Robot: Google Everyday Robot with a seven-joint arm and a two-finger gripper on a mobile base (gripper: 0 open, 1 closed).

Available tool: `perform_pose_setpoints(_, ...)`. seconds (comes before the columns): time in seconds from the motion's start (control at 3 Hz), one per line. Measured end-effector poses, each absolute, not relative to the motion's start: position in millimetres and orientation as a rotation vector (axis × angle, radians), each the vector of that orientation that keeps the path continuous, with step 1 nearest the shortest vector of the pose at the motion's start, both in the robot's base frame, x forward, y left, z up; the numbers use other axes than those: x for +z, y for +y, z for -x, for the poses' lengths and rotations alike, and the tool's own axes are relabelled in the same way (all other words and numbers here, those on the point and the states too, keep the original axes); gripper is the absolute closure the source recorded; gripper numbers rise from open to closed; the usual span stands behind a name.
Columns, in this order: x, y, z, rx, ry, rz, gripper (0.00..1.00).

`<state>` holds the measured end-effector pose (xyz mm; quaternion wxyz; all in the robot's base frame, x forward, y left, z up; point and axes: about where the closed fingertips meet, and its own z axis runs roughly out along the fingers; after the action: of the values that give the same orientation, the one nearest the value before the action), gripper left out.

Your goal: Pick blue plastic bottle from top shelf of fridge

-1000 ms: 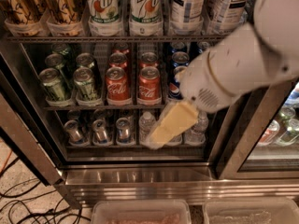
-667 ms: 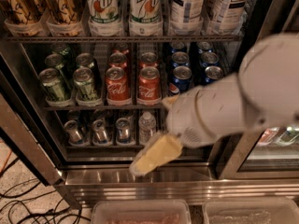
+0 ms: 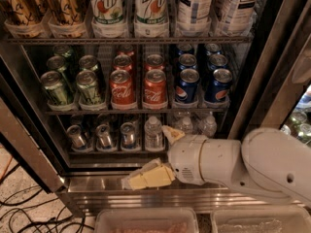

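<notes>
Your hand, empty & spread, sits low by fridge base; lift it to top shelf, meet blue plastic bottle square-on.

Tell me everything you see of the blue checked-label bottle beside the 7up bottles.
Only the lower body of the blue plastic bottle shows; the picture's top edge cuts the rest. Its label is pale blue-and-white checked with dark lettering. It stands upright at the front of the top shelf, between a 7up bottle and a matching bottle. The gripper is below, by the sill of the fridge, not touching it.
</notes>
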<state>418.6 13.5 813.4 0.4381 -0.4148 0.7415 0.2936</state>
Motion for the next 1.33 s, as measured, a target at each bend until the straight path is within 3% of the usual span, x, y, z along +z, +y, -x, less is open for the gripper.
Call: perform_pose_setpoints(1.33,793,5,-439,0.792,1.773,0.701,0.0)
